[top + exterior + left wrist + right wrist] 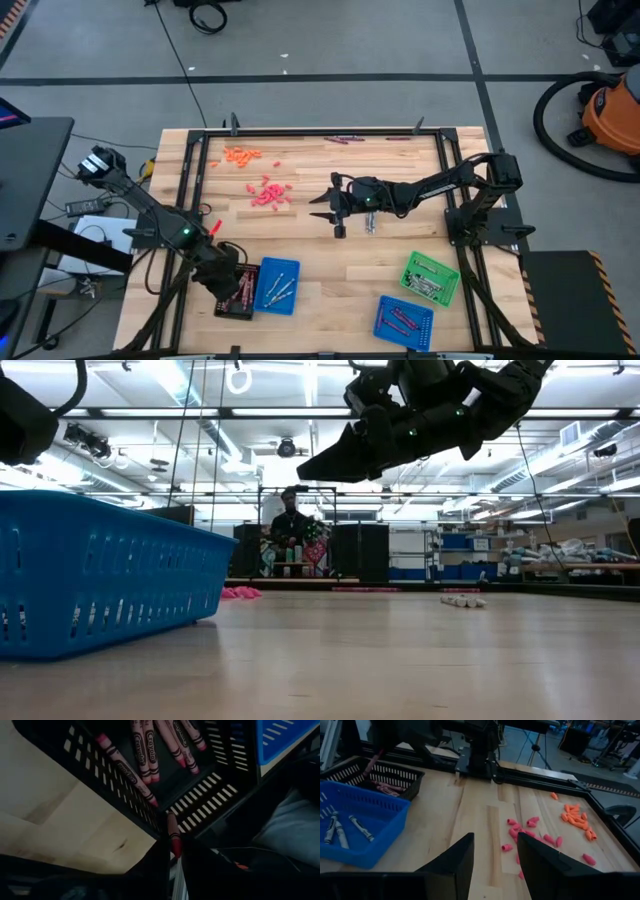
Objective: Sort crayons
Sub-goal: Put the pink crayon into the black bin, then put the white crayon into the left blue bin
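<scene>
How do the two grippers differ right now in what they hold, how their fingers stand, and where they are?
The left gripper is shut on a red-pink crayon over the black tray at the table's near left; the right gripper is open and empty. The left sits low at the tray, where more red-pink crayons lie; the right hangs over the middle of the table, beside the loose pink pile. Both are dark two-finger grippers.
</scene>
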